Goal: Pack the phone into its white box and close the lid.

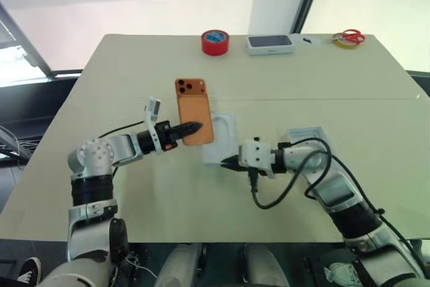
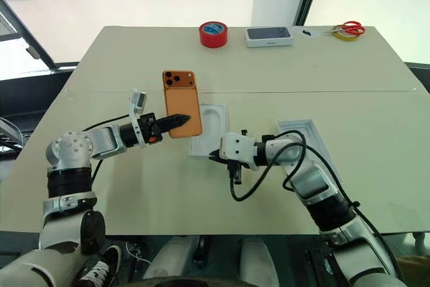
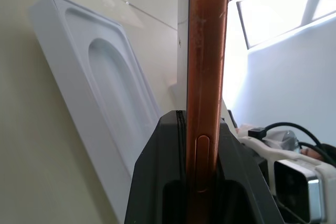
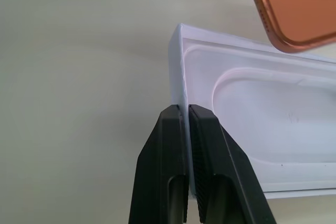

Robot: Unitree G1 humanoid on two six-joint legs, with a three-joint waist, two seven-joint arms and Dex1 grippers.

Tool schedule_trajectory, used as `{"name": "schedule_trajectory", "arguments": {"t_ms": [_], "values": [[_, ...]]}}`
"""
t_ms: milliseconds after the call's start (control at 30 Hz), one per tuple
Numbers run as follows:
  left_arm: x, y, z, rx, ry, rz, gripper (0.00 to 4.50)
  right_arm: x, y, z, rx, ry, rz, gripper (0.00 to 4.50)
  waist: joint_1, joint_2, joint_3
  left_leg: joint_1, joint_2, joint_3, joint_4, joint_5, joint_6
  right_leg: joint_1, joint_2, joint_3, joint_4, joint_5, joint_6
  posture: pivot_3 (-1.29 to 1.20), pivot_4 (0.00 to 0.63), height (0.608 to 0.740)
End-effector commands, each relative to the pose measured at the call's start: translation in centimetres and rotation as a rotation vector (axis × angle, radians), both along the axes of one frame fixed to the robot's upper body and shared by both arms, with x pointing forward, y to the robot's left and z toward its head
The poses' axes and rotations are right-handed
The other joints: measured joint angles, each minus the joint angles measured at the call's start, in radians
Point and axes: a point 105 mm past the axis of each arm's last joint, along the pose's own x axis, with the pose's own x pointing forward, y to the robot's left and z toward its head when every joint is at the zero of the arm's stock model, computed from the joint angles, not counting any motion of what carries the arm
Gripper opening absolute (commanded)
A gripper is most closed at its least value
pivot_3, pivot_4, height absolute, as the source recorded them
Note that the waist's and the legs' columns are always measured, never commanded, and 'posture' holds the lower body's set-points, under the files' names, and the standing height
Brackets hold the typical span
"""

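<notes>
- Above the middle of the worktop (image 1: 134,72), your left pincer (image 1: 195,128) is clamped on the phone (image 1: 193,117), holding it off the surface with its orange back toward the head camera and the three lenses at the far end.
- In the left wrist view you see the phone edge-on between the two black fingers (image 3: 157,182), which press on its front and back faces.
- Just beneath and beside the phone lies the white box (image 1: 220,144), open, lined by a white moulded tray with an oval recess.
- Your right pincer (image 1: 230,162) is closed on the near wall of the white box; the right wrist view shows one finger (image 4: 163,166) outside that wall and the other inside.
- To the right of the box, behind your right arm, rests the lid (image 1: 306,138), hollow side up.
- Along the far edge you have a red tape roll (image 1: 215,42), a dark-topped white box (image 1: 270,44) and red-handled scissors (image 1: 350,35).
</notes>
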Motion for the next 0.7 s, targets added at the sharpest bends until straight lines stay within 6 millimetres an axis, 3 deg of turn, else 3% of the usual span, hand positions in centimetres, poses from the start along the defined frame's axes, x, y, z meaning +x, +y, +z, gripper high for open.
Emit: {"name": "schedule_trajectory", "arguments": {"t_ms": [33,133,167,267,400,600,700], "values": [[0.0,-0.5,0.9,-0.035,-0.016,-0.031,0.00,0.6,0.5,0.5,0.011,-0.034,-0.007,0.06,0.000,0.000,0.000,0.000,0.000,0.000,0.000,0.000,0.000,0.000,0.000,0.000,0.000,0.000,0.000,0.00,0.150,0.740],[0.2,-0.8,0.6,-0.016,-0.018,-0.048,0.00,-0.1,0.8,0.7,0.040,-0.011,0.025,0.06,0.000,-0.001,0.001,0.000,0.000,0.000,0.000,0.000,0.000,0.000,0.000,0.000,0.001,0.000,0.000,0.00,0.150,0.740],[0.3,-0.8,0.6,-0.007,-0.022,-0.048,0.00,-0.2,0.8,0.7,0.045,-0.006,0.029,0.38,0.000,-0.001,0.001,0.000,0.000,0.000,0.000,0.000,0.000,0.000,0.000,0.000,0.001,0.000,0.000,0.00,0.150,0.740],[0.6,-0.9,0.1,0.002,-0.011,-0.055,0.00,-0.5,0.8,1.6,0.097,0.014,0.033,1.62,-0.001,-0.001,0.001,0.000,0.000,0.000,0.000,0.000,0.000,0.000,0.000,0.000,0.001,0.000,0.000,0.00,0.150,0.740],[0.6,-1.4,0.0,-0.017,0.002,-0.092,0.00,-0.8,-0.5,4.0,0.191,0.059,0.017,3.70,0.002,-0.001,0.001,0.000,0.000,0.000,0.000,0.000,0.000,0.000,0.000,0.000,0.001,0.000,0.000,0.00,0.150,0.740],[0.4,-2.7,-0.3,-0.033,0.036,-0.153,0.00,1.7,-5.4,4.3,0.126,0.021,-0.126,3.70,0.013,-0.001,0.001,0.000,0.000,0.000,0.000,0.000,0.000,0.000,0.000,0.000,0.001,0.000,0.000,0.00,0.150,0.740],[0.6,-3.3,-1.1,0.001,0.051,-0.151,0.00,2.4,-6.5,4.3,0.103,0.001,-0.154,3.70,0.016,-0.001,0.001,0.000,0.000,0.000,0.000,0.000,0.000,0.000,0.000,0.000,0.001,0.000,0.000,0.00,0.150,0.740]]}}
